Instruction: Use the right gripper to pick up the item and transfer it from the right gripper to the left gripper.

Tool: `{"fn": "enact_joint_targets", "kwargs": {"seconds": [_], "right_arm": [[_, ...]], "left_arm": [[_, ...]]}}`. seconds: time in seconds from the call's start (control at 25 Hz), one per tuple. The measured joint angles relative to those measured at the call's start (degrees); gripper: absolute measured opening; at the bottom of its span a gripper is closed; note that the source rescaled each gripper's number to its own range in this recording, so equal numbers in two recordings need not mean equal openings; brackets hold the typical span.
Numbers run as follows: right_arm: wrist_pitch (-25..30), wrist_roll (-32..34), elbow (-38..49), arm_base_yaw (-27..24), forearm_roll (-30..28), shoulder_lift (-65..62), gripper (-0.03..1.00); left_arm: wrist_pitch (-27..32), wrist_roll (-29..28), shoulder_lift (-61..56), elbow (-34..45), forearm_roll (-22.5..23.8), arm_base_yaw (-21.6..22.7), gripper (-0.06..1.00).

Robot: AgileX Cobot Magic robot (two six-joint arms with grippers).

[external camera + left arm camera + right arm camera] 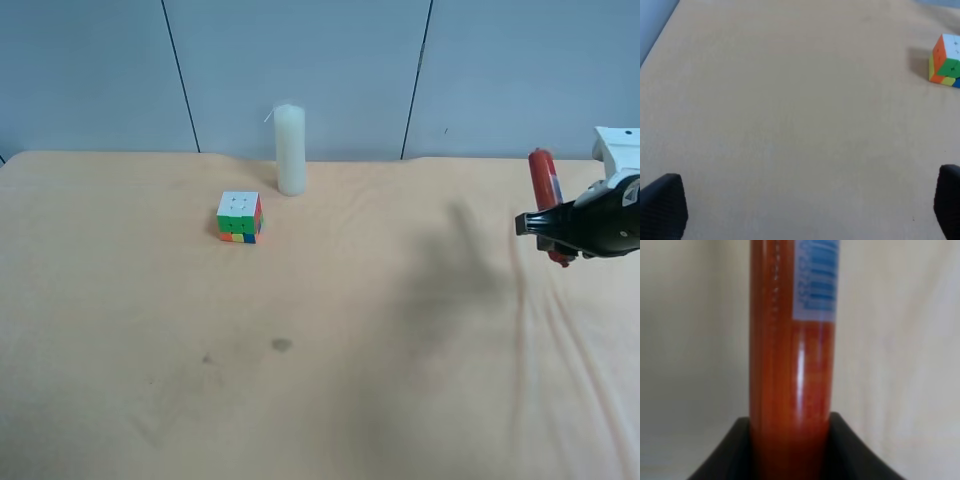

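We noted the right gripper (pixel 545 225) as a glossy black claw, with a boxy white housing (pixel 617 150) on its arm. On the left gripper (pixel 805 210) we saw two matte black fingers (pixel 665 207), finely ribbed.

Soft, even, fairly bright light covers the peach-coloured cloth table cover (pixel 300 400) in your high view, with one broad, faint shadow right of the picture's middle. Your right wrist view is badly out of focus: the slim red sausage-shaped stick (pixel 785 365) is a blur with a thin white glare streak. In your left wrist view the multicoloured puzzle cube (pixel 946 61) throws a short soft shadow.
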Motion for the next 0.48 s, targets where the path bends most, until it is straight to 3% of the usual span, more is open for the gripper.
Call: {"fn": "enact_joint_targets", "kwargs": {"seconds": [0.32,0.48], "right_arm": [[-9.1,-0.3,0.0,11.8,1.6,-3.1,0.01],[-10.4,-0.4,-2.0,17.4,1.0,-3.1,0.01]], "left_arm": [[0.0,0.0,0.0,0.0,0.0,0.0,1.0],[0.0,0.0,0.0,0.0,0.0,0.0,1.0]]}}
